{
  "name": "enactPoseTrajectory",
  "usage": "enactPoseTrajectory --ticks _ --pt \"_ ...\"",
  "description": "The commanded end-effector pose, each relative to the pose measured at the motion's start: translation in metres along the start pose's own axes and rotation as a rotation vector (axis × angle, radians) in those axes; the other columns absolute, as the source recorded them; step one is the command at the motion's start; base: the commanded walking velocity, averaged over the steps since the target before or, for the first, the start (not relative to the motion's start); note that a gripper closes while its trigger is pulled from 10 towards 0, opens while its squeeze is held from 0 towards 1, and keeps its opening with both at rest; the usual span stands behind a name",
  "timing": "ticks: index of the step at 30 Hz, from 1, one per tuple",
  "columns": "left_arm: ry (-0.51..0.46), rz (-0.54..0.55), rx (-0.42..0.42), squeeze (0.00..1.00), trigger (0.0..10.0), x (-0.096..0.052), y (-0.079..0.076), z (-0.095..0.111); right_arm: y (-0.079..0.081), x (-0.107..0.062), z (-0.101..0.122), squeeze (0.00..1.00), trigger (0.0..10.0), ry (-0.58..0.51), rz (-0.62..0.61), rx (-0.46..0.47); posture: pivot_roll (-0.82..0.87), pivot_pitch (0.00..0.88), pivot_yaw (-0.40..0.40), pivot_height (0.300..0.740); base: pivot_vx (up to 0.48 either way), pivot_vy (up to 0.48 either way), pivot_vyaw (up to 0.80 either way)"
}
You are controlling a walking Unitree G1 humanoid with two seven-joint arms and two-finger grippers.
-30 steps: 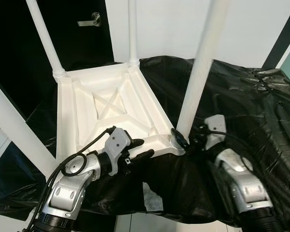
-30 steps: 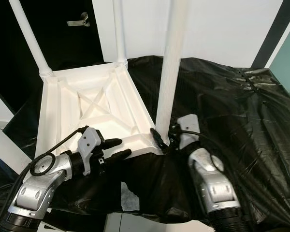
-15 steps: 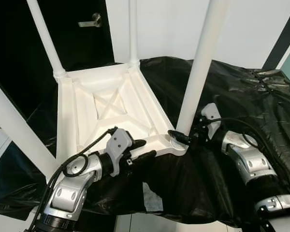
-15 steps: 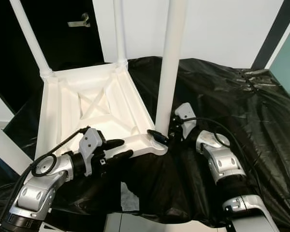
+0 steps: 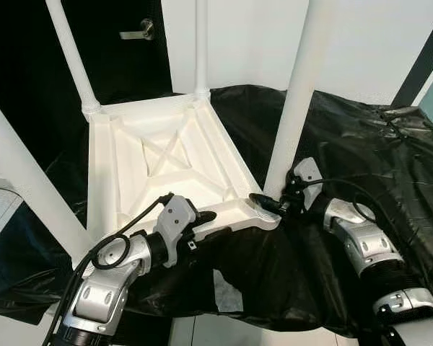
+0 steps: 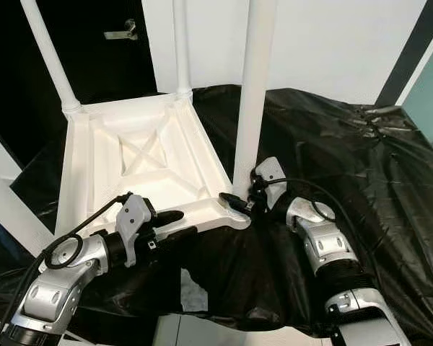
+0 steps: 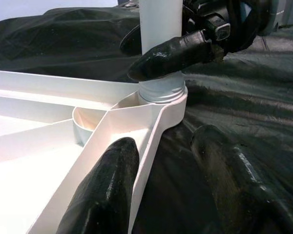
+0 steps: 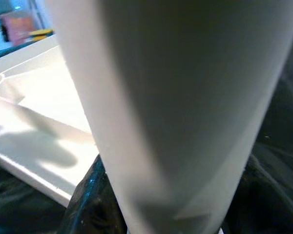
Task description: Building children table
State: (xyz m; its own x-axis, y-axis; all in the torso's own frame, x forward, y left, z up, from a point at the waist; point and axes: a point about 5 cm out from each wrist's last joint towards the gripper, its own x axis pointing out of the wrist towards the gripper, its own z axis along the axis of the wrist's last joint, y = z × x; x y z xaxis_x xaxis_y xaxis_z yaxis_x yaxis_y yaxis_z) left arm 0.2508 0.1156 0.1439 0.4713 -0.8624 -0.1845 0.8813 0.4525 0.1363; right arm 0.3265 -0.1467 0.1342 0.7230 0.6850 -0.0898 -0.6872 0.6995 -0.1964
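Note:
A white children's table [image 5: 166, 155] lies upside down on black plastic sheeting [image 5: 346, 144], its legs pointing up. My right gripper [image 5: 269, 204] is shut around the base of the near right leg [image 5: 292, 108], just above its socket at the table's corner. The left wrist view shows one right finger [image 7: 171, 53] across the front of that leg [image 7: 158, 24]. The leg [image 8: 176, 97] looms close in the right wrist view. My left gripper [image 5: 210, 223] is open and straddles the table's near rim [image 7: 151, 122], one finger [image 7: 105, 195] inside the frame, the other outside over the sheeting.
Three more legs stand up: far left [image 5: 72, 54], far middle [image 5: 201, 43] and near left [image 5: 25, 180]. A dark door with a handle [image 5: 138, 30] and a white wall lie behind. A pale gap [image 5: 227, 292] shows in the sheeting near the front edge.
My right forearm has swung outward and lower while its gripper stays at the leg's base. The left gripper has hardly moved at the near rim.

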Motion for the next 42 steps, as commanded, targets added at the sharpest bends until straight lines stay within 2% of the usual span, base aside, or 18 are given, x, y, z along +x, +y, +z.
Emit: enactPoseTrajectory --ticks 1,6,8,13,15,18,20,21,24,27,28,29,33,34,35,42 --pt "0.006 0.088 -0.001 0.00 10.0 -0.001 0.005 -0.001 -0.005 -0.008 -0.017 0.00 0.0 0.083 -0.116 -0.005 0.03 0.000 -0.042 0.740 0.000 0.000 0.00" --pt "0.006 0.080 -0.002 0.00 10.0 0.002 0.005 -0.001 -0.002 -0.008 -0.017 0.00 0.0 0.070 -0.227 0.038 0.01 0.000 -0.036 0.740 0.000 0.000 0.00" --pt "0.006 0.070 -0.003 0.00 10.0 0.004 0.004 -0.002 0.001 -0.007 -0.017 0.00 0.0 0.074 -0.343 0.082 0.00 0.000 -0.030 0.740 0.000 0.000 0.00" --pt "0.006 0.060 -0.004 0.00 10.0 0.005 0.003 -0.002 0.007 -0.006 -0.016 0.00 0.0 0.080 -0.462 0.106 -0.01 0.000 -0.027 0.740 0.000 0.000 0.00" --pt "0.008 0.052 -0.004 0.00 10.0 0.006 0.003 -0.002 0.018 -0.003 -0.013 0.00 0.0 0.079 -0.549 0.103 -0.01 0.000 -0.028 0.740 0.000 0.000 0.00" --pt "0.008 0.050 -0.004 0.00 10.0 0.006 0.002 -0.003 0.022 -0.001 -0.013 0.00 0.0 0.082 -0.593 0.111 -0.01 0.000 -0.028 0.740 0.000 0.000 0.00" --pt "0.009 0.051 -0.003 0.00 10.0 0.006 0.002 -0.003 0.033 0.003 -0.013 0.00 0.0 0.089 -0.699 0.151 -0.01 0.000 -0.032 0.740 0.000 0.000 0.00" --pt "0.009 0.051 -0.003 0.00 10.0 0.006 0.002 -0.003 0.033 0.003 -0.013 0.00 0.0 0.089 -0.699 0.151 -0.01 0.000 -0.032 0.740 0.000 0.000 0.00" --pt "0.009 0.052 -0.005 0.00 10.0 0.007 0.001 -0.003 0.049 0.013 -0.005 0.00 0.0 0.050 -0.702 0.206 -0.01 0.000 -0.028 0.740 0.000 0.000 0.00" --pt "0.008 0.052 -0.006 0.00 10.0 0.007 0.000 -0.003 0.051 0.013 -0.002 0.00 0.0 0.031 -0.685 0.206 -0.01 0.000 -0.029 0.740 0.000 0.000 0.00" --pt "0.009 0.051 -0.006 0.00 10.0 0.008 0.000 -0.003 0.051 0.012 0.000 0.00 1.7 0.022 -0.678 0.212 -0.01 0.000 -0.029 0.740 0.000 0.000 0.00" --pt "0.009 0.050 -0.005 0.00 10.0 0.008 0.001 -0.003 0.049 0.011 0.001 0.00 10.0 0.019 -0.677 0.198 -0.01 0.000 -0.030 0.740 0.000 0.000 0.00" --pt "0.010 0.060 0.000 0.00 10.0 0.006 0.003 -0.002 0.043 0.006 0.004 0.00 10.0 0.013 -0.696 0.170 -0.01 0.000 -0.030 0.740 0.000 0.000 0.00" --pt "0.010 0.063 0.001 0.00 10.0 0.006 0.004 -0.002 0.042 0.004 0.005 0.43 10.0 0.005 -0.698 0.167 -0.01 0.000 -0.031 0.740 0.000 0.000 0.00" --pt "0.011 0.063 0.001 0.00 10.0 0.005 0.004 -0.002 0.041 0.003 0.006 1.00 10.0 -0.001 -0.702 0.164 -0.01 0.000 -0.032 0.740 0.000 0.000 0.00" --pt "0.014 0.071 -0.001 0.00 10.0 0.003 0.006 -0.002 0.043 -0.003 0.014 1.00 10.0 -0.087 -0.630 0.164 0.00 0.000 -0.032 0.740 0.000 0.000 0.00"
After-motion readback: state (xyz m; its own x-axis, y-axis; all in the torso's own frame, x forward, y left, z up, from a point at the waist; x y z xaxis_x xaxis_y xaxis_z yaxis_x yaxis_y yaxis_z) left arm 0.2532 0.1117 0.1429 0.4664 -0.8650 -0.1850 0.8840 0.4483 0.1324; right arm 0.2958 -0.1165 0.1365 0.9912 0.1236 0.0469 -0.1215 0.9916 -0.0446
